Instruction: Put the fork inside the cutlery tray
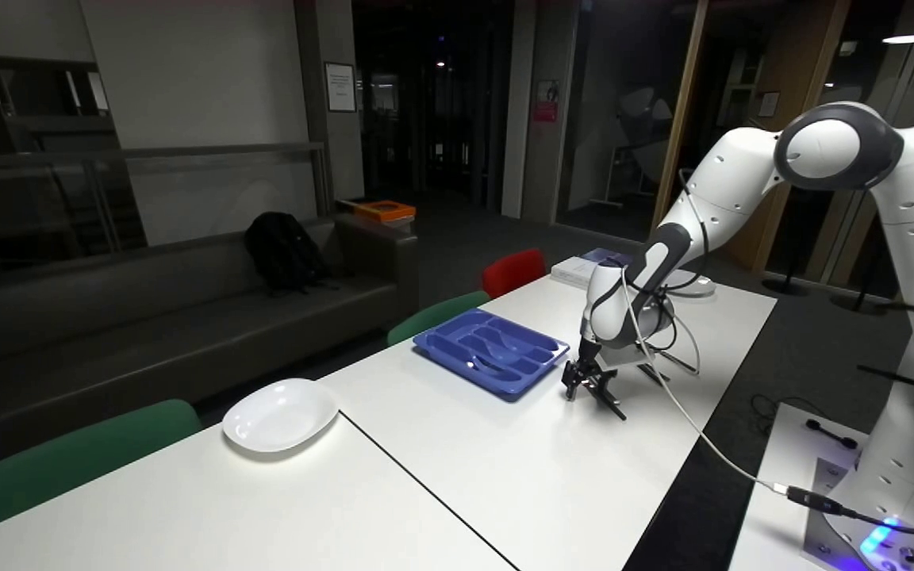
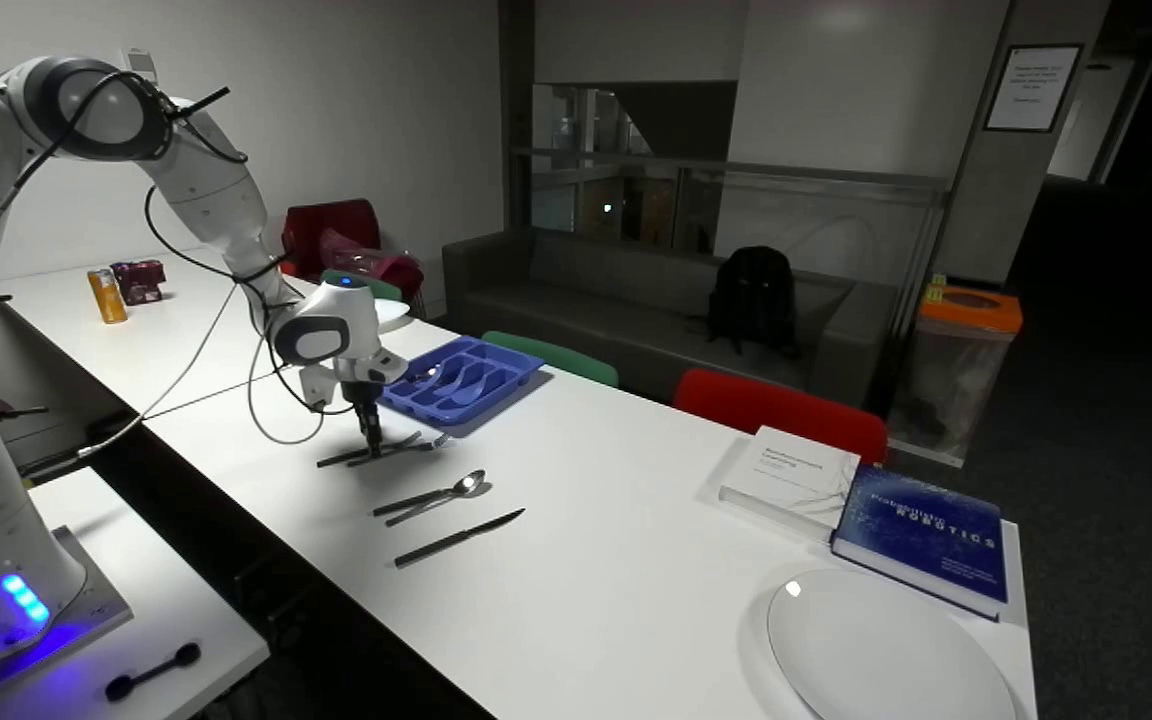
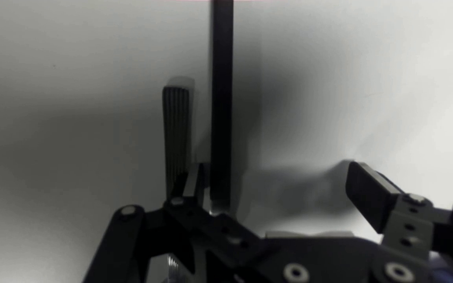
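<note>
The fork [image 2: 438, 441], with a black handle, lies on the white table below my gripper [image 2: 373, 445], its tines toward the cutlery tray. In the wrist view a smooth black handle [image 3: 221, 98] runs between my open gripper's fingers [image 3: 273, 177], close beside the left finger. A dark ribbed strip [image 3: 176, 129] lies outside that finger; I cannot tell what it is. The blue cutlery tray [image 1: 505, 387] stands beside my gripper [image 1: 590, 382]. It also shows in an exterior view [image 2: 511, 392], with a small metal piece in it. Its corner shows in the wrist view [image 3: 442, 271].
A spoon [image 2: 468, 484] and a knife [image 2: 456, 540] lie near the fork. A large white plate [image 2: 886, 650], a white book [image 2: 791, 480] and a blue book [image 2: 921, 540] lie at one table end. A white dish [image 1: 282, 416] stands beyond the table seam. Cables hang from the arm.
</note>
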Motion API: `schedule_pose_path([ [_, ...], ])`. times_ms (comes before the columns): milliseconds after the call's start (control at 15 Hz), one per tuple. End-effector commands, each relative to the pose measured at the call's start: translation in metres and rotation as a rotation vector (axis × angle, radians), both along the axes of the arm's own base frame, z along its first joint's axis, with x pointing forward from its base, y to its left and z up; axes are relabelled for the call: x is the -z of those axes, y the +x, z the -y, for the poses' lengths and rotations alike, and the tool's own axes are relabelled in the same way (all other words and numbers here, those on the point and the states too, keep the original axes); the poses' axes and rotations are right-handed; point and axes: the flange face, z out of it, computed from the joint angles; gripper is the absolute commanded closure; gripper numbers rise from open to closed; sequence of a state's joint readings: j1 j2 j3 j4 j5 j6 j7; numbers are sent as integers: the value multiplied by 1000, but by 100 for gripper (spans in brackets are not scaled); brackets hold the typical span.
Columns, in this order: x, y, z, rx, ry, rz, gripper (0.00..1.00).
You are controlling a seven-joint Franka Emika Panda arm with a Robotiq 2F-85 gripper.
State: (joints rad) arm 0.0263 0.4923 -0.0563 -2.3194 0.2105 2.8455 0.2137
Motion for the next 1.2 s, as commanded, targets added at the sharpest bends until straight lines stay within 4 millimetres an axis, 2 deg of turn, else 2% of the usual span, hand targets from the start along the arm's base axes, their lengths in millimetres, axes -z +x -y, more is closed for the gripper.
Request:
schedule_pose_path([
  [0, 1, 6, 0, -3, -12, -12, 32],
  [400, -3, 10, -1, -7, -17, 2, 80],
  [600, -4, 11, -1, -8, -19, 2, 100],
  [733, -4, 11, -2, -7, -19, 1, 95],
  [1133, -16, -1, -12, -12, -68, -32, 95],
])
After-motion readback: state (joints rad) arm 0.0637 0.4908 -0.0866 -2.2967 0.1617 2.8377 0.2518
